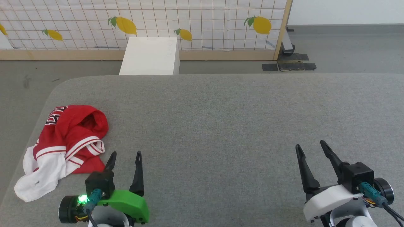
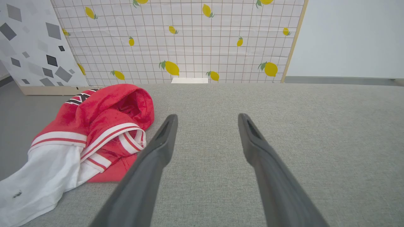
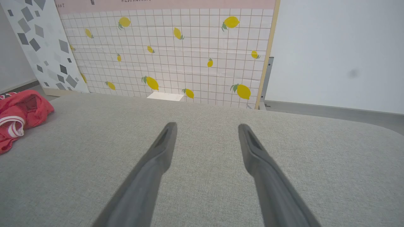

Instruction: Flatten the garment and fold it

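Lying crumpled at the left edge of the grey bench (image 1: pixel 221 110), the one garment (image 1: pixel 68 138) has its long axis running from the red body at upper right down to a white sleeve at lower left of the head view. The left hand (image 1: pixel 126 153) sits just beside the garment's lower right, fingers spread wide. The right hand (image 1: pixel 310 145), at lower right, is equally wide and well apart from it. One white box (image 1: pixel 150 56) and one lemon-print panel (image 1: pixel 189 19) stand beyond the bench's far edge.

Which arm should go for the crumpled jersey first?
Left. The left end effector is open right beside the bunched garment; the right end effector, also open, sits far off on the opposite side.
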Available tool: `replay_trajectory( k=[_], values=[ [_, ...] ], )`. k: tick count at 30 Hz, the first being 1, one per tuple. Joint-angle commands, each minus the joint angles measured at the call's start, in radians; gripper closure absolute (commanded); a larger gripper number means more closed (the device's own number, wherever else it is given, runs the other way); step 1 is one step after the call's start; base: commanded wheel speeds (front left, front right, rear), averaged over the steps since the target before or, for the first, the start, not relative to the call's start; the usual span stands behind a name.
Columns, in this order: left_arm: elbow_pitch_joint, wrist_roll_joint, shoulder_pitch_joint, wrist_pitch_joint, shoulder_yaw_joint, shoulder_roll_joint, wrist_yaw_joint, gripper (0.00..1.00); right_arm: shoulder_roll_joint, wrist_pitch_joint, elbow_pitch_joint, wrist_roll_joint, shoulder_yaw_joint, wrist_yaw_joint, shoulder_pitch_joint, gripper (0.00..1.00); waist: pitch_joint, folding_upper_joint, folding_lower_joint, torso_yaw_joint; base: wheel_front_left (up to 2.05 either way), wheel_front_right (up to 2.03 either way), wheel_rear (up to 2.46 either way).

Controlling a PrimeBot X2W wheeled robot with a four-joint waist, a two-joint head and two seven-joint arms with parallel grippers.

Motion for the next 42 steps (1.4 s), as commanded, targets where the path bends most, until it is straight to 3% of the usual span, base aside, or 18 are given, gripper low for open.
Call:
replay_trajectory(
  k=[1,22,42],
  values=[
    [0.006,-0.007,-0.021,-0.009,-0.003,-0.002,-0.002,0.0,0.001,-0.01,0.007,0.007,0.003,-0.001,-0.016,0.0,0.0,0.0012,0.0,0.0,0.0,0.0,0.0],
    [0.045,-0.034,-0.037,-0.052,-0.026,-0.002,0.008,0.0,0.002,-0.053,0.044,0.01,0.022,-0.001,-0.018,0.0,0.005,0.0017,0.0,0.027,0.0,0.0,0.0],
    [0.072,-0.04,-0.043,-0.093,-0.034,-0.003,0.008,0.0,0.003,-0.094,0.084,0.004,0.071,-0.001,-0.02,0.0,0.001,0.0022,0.0,0.204,0.0,0.0,0.0]
  ],
)
